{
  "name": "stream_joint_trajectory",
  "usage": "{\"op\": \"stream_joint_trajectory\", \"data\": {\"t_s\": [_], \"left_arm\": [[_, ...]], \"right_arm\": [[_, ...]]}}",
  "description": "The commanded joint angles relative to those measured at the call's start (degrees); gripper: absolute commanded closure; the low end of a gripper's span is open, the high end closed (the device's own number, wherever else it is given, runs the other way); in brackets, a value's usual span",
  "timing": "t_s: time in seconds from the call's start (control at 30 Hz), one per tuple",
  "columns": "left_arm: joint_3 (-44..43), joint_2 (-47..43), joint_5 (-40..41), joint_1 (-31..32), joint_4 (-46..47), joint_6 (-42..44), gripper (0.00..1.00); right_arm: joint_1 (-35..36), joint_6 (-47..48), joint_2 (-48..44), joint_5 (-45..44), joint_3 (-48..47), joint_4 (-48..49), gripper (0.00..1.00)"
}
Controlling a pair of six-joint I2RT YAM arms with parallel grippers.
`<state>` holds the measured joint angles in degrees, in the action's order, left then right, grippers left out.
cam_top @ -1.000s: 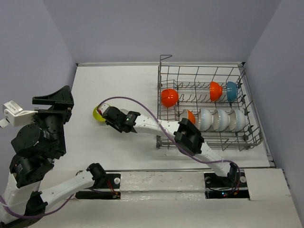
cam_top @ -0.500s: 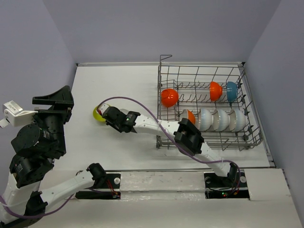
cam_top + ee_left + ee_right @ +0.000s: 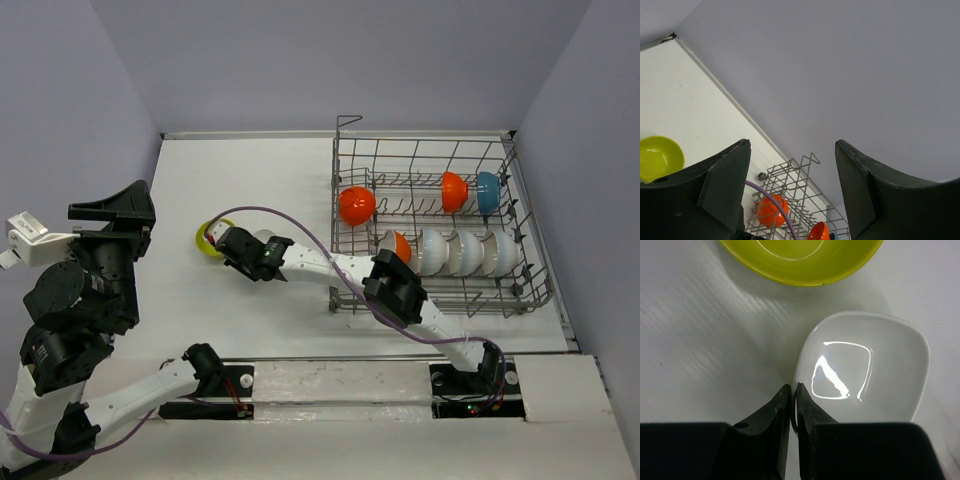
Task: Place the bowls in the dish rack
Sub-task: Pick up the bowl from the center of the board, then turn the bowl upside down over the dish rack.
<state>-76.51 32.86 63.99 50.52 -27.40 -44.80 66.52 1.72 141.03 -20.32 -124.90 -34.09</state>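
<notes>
black fingers of the right gripper (image 3: 791,390) stand almost together with only a thin slit between them. they look pinched on the near-left rim of the squarish glossy white bowl (image 3: 865,375), one finger outside the wall and the other over the hollow. the bowl sits upright on the white table (image 3: 700,340), lying ahead and to the right of the tips. just beyond it, not touching, is the round yellow-green bowl (image 3: 800,260). the left gripper (image 3: 790,150) hangs high, spread wide and holding nothing, so the right arm is the nearer one. farther off to the right stands the grey wire dish rack (image 3: 336,200), well apart from the pinch, so i reckon the carry runs rightward. only the right wrist camera clearly shows the white bowl and the grip. from above the gripper hides the grip and part of the bowl, yet that view shows the way to the rack
</notes>
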Motion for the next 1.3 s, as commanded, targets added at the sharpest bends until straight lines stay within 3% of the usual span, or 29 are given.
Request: {"op": "stream_joint_trajectory", "data": {"t_s": [0.0,0.3,0.53,0.7,0.77,0.9,0.97,1.13,1.27], "left_arm": [[0.6,0.0,2.9,-0.2,2.5,0.6,0.23],[1.0,0.1,2.8,-0.2,2.8,0.5,0.22],[1.5,0.2,2.9,-0.2,3.2,0.4,0.22],[2.1,0.4,2.5,-0.2,3.5,0.1,0.23],[2.2,0.7,2.3,-0.2,3.6,0.1,0.22],[2.2,1.2,1.8,-0.2,3.6,-0.1,0.23],[2.1,1.9,1.7,-0.2,3.8,-0.2,0.22],[2.4,2.9,1.0,-0.2,4.7,-0.1,0.22],[2.8,3.3,0.4,-0.2,5.5,0.0,0.22]], "right_arm": [[0.6,-0.2,-1.5,-0.8,-3.6,0.8,0.88],[0.6,-1.4,-10.2,1.9,-3.9,0.4,0.99],[0.6,-1.6,-22.0,7.7,-5.9,2.7,0.99],[0.6,-1.3,-32.3,3.0,-3.6,8.1,0.99],[0.1,-0.5,-38.4,-2.8,0.5,12.0,0.99],[-6.3,-5.0,-48.6,-8.0,10.3,16.7,0.99],[-14.3,-10.3,-53.0,-6.9,17.2,18.4,0.99],[-32.6,-23.9,-68.6,5.1,35.0,26.2,0.99],[-39.5,-32.3,-74.8,14.4,46.2,30.1,0.99]]}}
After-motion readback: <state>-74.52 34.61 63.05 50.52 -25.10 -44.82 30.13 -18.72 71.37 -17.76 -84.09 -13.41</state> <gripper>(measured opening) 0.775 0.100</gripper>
